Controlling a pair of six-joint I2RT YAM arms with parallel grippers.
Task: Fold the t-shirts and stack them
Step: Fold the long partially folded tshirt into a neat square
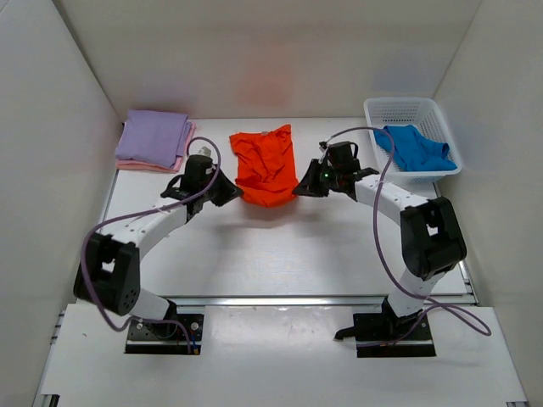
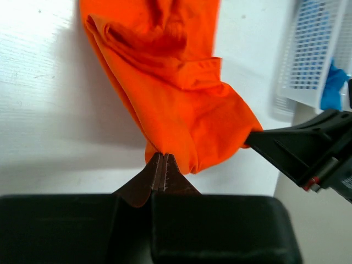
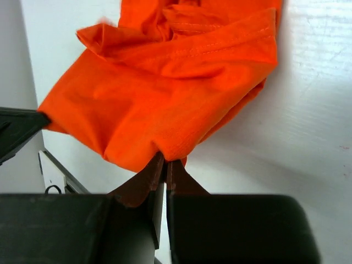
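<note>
**Operator:** Where is the orange shirt?

**Describer:** Your orange shirt [image 1: 265, 165] lies crumpled and unfolded on the white table [image 1: 280, 246]. It sits at the middle of the far half, directly between your two arms. Its far end is flat on the surface. Its near edge is bunched where both grippers meet it.

**Operator:** What are my fingers doing?

**Describer:** Your left gripper [image 2: 161, 165] is closed, its brown fingertips pressed together on a pinch of cloth at the shirt's near left corner. Your right gripper [image 3: 165, 165] is closed in the same way on the near right corner. In each wrist view the orange cloth gathers into folds right at the tips and widens away from them. The left wrist view also shows the black body of your right gripper at the shirt's other corner.

**Operator:** And the other shirts?

**Describer:** At the far left, a folded lavender shirt [image 1: 153, 137] rests on top of a folded pink shirt [image 1: 146, 165]. Only the pink edge shows along the near side. At the far right, a blue shirt [image 1: 414, 148] lies heaped and unfolded in a white mesh basket [image 1: 399, 108], toward its near end. Both places are well apart from the orange shirt.
</note>
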